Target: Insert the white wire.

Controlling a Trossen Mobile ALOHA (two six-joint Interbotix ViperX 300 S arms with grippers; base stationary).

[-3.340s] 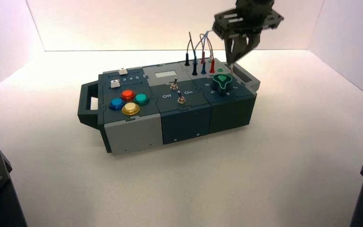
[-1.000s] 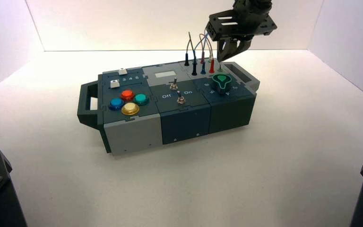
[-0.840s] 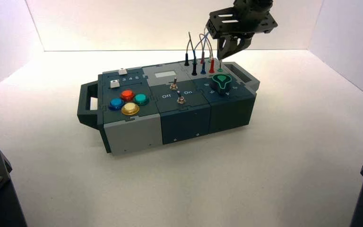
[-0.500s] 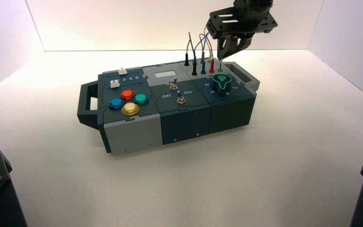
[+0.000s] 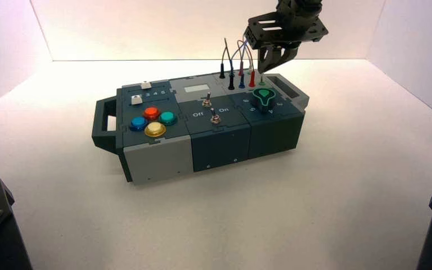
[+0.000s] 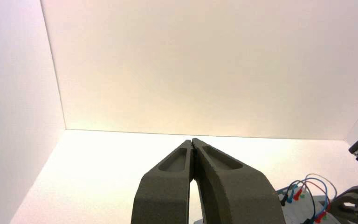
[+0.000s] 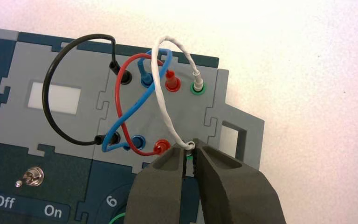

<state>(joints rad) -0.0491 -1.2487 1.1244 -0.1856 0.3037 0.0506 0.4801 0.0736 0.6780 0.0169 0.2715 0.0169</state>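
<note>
- While the right gripper (image 7: pixel 190 147) has its jaws drawn nearly together around the white plug (image 7: pixel 189 145) at the near end of the white wire (image 7: pixel 159 88), it stands over the near green socket (image 7: pixel 189 157), on the grey panel at the right of the box (image 5: pixel 159 163). Whether the metal tip has entered, and how deep, cannot be told.
- The wire's other end stands in the far green socket (image 7: pixel 202 92), and the wire arches over the red and blue leads. That end looks seated, so only the near one should need work.
- Keep the plug upright and square to the socket; a tilt would likely catch the tip on the rim.
- If it meets resistance, ease off and make small sideways corrections instead of pushing harder. Once lined up, press straight down until the sleeve meets the green ring.
- Hold firmly enough that the slim plug does not slide up between the fingers, and let the loop hang slack so it does not pull sideways.
- Mind the near red plug (image 7: pixel 161 147) just beside the jaws, and the knob (image 5: pixel 264 99) close by.
- Release only when seated, opening gently and lifting straight up.
- The left gripper (image 6: pixel 192 140) is parked away from the box's left side, fingertips together, holding nothing.
</note>
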